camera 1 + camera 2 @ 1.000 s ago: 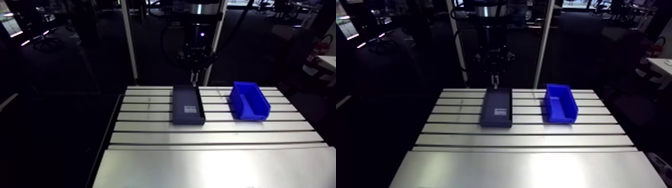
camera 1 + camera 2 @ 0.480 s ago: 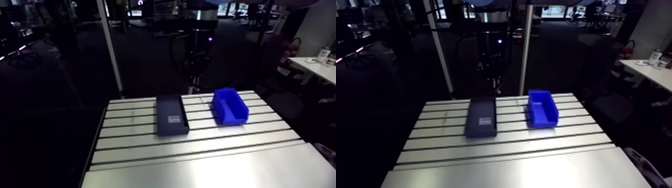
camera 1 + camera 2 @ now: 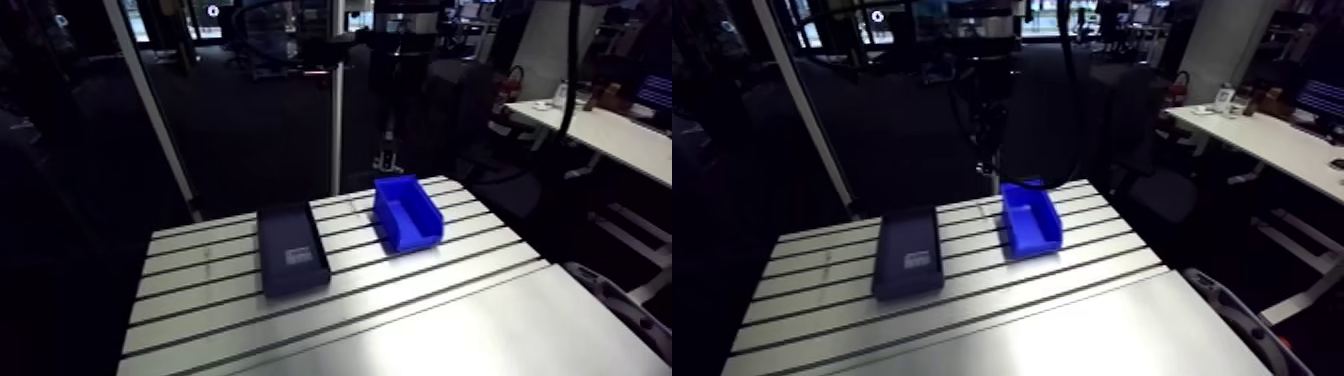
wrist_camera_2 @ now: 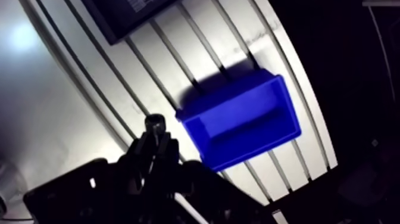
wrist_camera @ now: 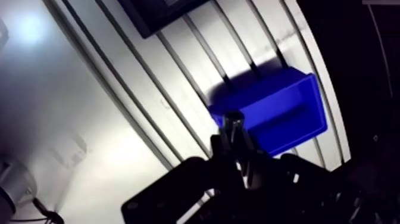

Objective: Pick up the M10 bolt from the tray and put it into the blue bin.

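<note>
In the wrist view my gripper [image 5: 233, 142] is shut on a dark M10 bolt [image 5: 232, 121], whose end sticks out between the fingertips. The bolt hangs above the table beside the near wall of the blue bin [image 5: 280, 113], and the bin's inside looks bare. The dark tray [image 4: 125, 12] lies ahead of the gripper, beyond the bin. In the arm view the gripper [image 3: 991, 168] hangs just past the far end of the blue bin [image 3: 1030, 220], with the tray [image 3: 909, 255] to the bin's left.
The slotted aluminium table [image 3: 972, 330] carries the tray and the bin side by side near its far edge. A white label [image 3: 917, 260] lies inside the tray. A smooth plate forms the table's near half.
The arm view has swung, so the whole scene shifted left. The gripper has moved from above the tray's far end to the blue bin's far end, with the bolt in it.
</note>
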